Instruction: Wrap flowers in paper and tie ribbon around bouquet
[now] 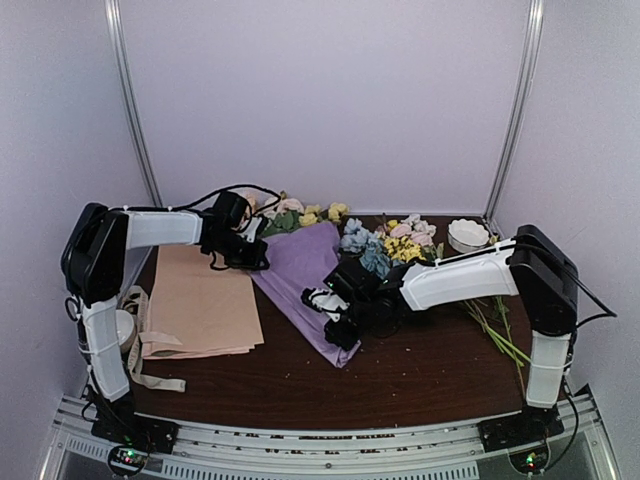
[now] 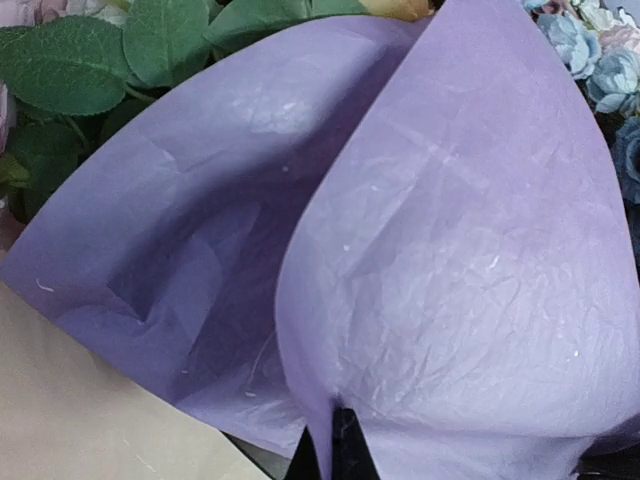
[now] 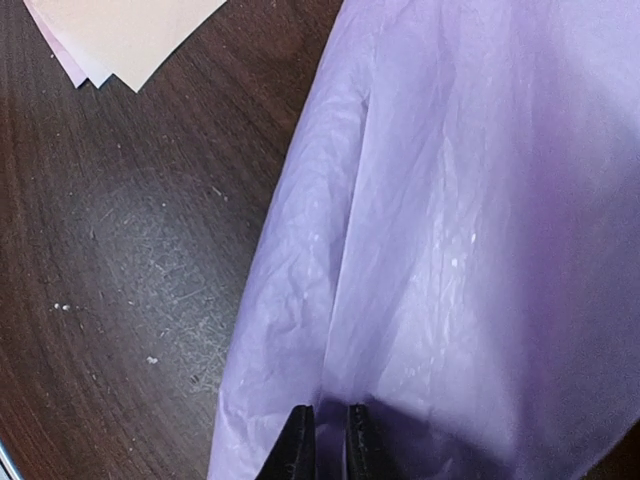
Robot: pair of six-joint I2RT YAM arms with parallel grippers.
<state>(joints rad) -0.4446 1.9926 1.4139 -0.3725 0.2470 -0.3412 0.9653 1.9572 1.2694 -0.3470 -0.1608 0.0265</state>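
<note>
On the table (image 1: pixel 420 360), left end effector (image 2: pixel 337 440) and right end effector (image 3: pixel 328 435) pinch the paper (image 1: pixel 300 265) around flowers (image 1: pixel 305 212).

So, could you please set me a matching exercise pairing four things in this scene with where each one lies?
Things:
1. the paper
2. tan-peach sheets
3. white bowl
4. the ribbon

Places:
A. far right corner of the table
B. trailing at the left edge
C. centre, folded over itself
D. left part, stacked flat

Pairs: 1-C; 2-D; 3-A; 4-B
</note>
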